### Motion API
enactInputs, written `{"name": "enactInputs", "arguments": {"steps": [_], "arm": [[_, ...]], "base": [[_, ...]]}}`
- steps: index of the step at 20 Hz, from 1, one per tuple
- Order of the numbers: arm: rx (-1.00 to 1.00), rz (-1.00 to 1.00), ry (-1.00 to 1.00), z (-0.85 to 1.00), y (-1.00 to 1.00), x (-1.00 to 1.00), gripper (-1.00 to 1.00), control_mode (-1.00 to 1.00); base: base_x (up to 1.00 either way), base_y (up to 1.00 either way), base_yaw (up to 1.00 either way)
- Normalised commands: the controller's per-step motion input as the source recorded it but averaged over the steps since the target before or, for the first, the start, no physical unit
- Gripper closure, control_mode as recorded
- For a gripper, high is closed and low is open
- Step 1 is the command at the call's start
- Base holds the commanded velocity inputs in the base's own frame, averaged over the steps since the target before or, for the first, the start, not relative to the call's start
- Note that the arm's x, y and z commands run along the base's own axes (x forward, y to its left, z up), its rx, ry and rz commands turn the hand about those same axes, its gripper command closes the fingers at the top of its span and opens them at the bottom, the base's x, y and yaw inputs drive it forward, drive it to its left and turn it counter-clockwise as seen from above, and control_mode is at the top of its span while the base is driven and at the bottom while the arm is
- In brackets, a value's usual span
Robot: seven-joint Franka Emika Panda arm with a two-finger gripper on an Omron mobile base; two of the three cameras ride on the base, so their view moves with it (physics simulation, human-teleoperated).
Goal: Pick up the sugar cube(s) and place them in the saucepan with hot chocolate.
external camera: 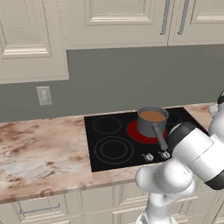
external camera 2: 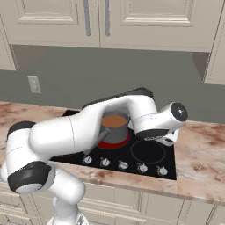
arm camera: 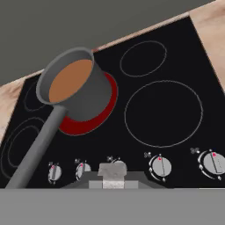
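Your pincer (arm camera: 113, 178) is clenched on nothing, low over the stove knobs. The saucepan (arm camera: 75, 85) with hot chocolate (arm camera: 70, 80) sits on the red ring, ahead and left of it, its handle pointing back at you.

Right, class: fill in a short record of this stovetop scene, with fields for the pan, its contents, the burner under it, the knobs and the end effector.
pan: grey saucepan, upright on the cooktop, handle toward the front edge
contents: hot chocolate, light brown, smooth
burner: red ring glowing under the pan; other rings dark
knobs: row along the cooktop's front
end effector: shut, above the knobs; nothing sits at its tips
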Motion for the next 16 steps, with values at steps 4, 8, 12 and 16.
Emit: {"name": "enactInputs", "arguments": {"steps": [4,8,12,16], "arm": [[-0.15,0.0,0.05,0.59,1.0,0.38,1.0,-1.0],[-0.14,0.0,0.06,0.2,1.0,0.39,1.0,-1.0],[-0.04,0.0,0.0,0.0,0.81,0.38,1.0,-1.0],[0.0,0.0,0.0,0.0,0.48,0.41,1.0,-1.0]], "base": [[0.0,0.0,0.0],[0.0,0.0,0.0],[0.0,0.0,0.0],[0.0,0.0,0.0]]}}
